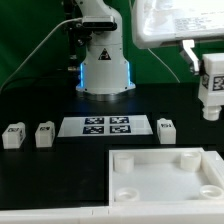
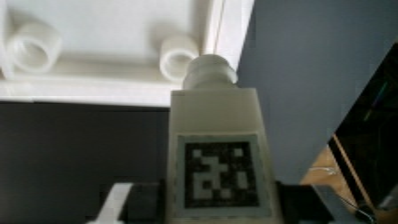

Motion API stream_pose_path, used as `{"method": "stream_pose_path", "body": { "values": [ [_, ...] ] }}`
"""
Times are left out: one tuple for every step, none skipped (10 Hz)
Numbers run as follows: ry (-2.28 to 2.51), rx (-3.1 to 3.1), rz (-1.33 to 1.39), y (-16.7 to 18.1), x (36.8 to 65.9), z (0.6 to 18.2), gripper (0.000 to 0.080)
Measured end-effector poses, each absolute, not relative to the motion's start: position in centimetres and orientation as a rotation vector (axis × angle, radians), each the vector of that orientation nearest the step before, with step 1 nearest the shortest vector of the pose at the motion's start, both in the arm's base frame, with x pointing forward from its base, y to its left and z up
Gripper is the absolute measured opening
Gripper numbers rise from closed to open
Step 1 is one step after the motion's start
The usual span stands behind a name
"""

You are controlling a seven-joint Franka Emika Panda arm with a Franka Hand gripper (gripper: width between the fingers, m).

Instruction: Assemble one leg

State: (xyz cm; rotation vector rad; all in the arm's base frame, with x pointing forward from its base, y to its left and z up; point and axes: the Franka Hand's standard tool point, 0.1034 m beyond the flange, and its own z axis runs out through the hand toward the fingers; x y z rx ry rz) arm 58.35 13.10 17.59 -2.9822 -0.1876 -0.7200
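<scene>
My gripper (image 1: 209,70) is shut on a white leg (image 1: 211,88) with a square tag and holds it in the air at the exterior view's right, above the far right corner of the large white panel (image 1: 150,192). In the wrist view the leg (image 2: 217,130) stands between my dark fingers (image 2: 171,200), its rounded peg end pointing toward the panel's edge (image 2: 217,30). Four round sockets (image 2: 32,48) (image 2: 180,55) show on the panel. Three more legs stand on the table: two at the left (image 1: 12,135) (image 1: 44,134) and one right of centre (image 1: 167,128).
The marker board (image 1: 105,126) lies flat on the black table between the loose legs. The arm's base (image 1: 103,60) stands behind it against a green backdrop. The panel fills the front right of the table.
</scene>
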Motion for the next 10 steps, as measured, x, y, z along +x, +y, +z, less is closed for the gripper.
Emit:
{"method": "stream_pose_path", "body": {
  "values": [
    [-0.181, -2.983, -0.711, 13.1, 58.1, 17.4, 0.0291],
    [-0.183, -2.983, -0.711, 13.1, 58.1, 17.4, 0.0291],
    [-0.181, -2.983, -0.709, 13.0, 58.1, 17.3, 0.0291],
    [-0.185, -2.983, -0.709, 13.0, 58.1, 17.3, 0.0291],
    [-0.195, -2.985, -0.707, 13.0, 58.1, 17.2, 0.0291],
    [-0.219, -2.981, -0.737, 12.6, 58.5, 16.4, 0.0291],
    [-0.246, -2.994, -0.732, 12.1, 59.5, 15.4, 0.0291],
    [-0.246, -2.994, -0.751, 11.9, 61.2, 15.2, 0.0291],
    [-0.247, -2.989, -0.767, 12.1, 62.1, 14.8, 0.0291],
    [-0.272, -2.991, -0.780, 11.8, 62.7, 14.2, 0.0291]
  ]
}}
